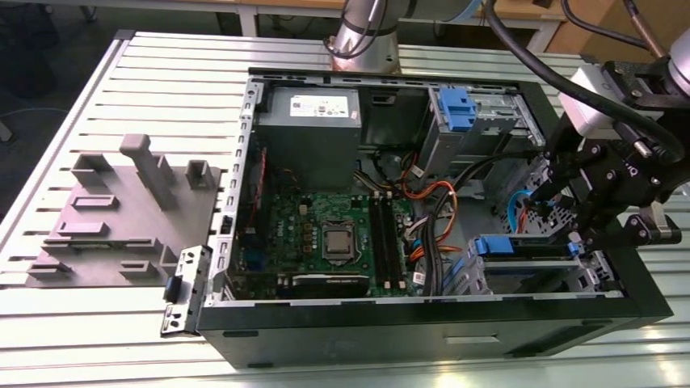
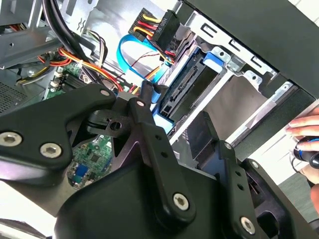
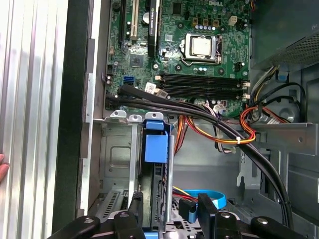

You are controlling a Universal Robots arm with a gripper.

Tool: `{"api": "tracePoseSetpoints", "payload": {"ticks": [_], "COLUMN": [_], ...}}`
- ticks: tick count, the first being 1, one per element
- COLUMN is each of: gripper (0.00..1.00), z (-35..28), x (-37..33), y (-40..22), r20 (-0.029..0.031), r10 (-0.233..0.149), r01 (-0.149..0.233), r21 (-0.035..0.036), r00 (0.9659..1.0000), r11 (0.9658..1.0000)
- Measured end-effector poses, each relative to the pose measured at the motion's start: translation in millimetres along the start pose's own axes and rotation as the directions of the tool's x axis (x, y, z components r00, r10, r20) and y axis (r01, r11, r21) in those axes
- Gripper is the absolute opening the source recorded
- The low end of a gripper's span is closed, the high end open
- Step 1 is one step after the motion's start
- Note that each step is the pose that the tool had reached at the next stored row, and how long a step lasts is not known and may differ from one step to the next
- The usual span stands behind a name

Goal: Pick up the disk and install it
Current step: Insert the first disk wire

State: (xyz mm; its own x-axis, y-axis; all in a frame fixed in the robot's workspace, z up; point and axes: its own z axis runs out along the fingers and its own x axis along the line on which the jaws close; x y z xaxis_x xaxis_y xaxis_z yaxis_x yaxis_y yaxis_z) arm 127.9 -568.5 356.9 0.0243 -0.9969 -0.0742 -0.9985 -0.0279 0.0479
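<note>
disk (image 1: 526,247) slotted in drive cage (image 1: 518,280), case (image 1: 431,331) 4 o'clock | gripper (image 3: 169,219) fingers (image 3: 207,214) spread astride it | seems nearly installed; latching unconfirmed

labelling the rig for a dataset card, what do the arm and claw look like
The arm is a silver-grey metal tube with a pale wrist block, and thick black cables run to it. The claw is matte black, built of flat jointed link bars pinned with silver screws.
</note>
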Motion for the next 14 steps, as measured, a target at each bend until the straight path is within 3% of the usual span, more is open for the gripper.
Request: {"api": "tracePoseSetpoints", "payload": {"ticks": [7, 9, 10, 14], "gripper": [0.54, 0.42, 0.42, 0.24], "z": [0.1, 0.1, 0.1, 0.1], "x": [0.0, 0.0, 0.0, 0.0], "y": [0.0, 0.0, 0.0, 0.0], "r20": [0.0003, 0.0002, 0.0003, 0.0003], "r10": [0.000, 0.000, 0.000, 0.000], "r01": [0.000, 0.000, 0.000, 0.000], "r21": [0.0000, 0.0000, 0.0000, 0.0000], "r00": [1.0000, 1.0000, 1.0000, 1.0000], "r11": [1.0000, 1.0000, 1.0000, 1.0000]}}
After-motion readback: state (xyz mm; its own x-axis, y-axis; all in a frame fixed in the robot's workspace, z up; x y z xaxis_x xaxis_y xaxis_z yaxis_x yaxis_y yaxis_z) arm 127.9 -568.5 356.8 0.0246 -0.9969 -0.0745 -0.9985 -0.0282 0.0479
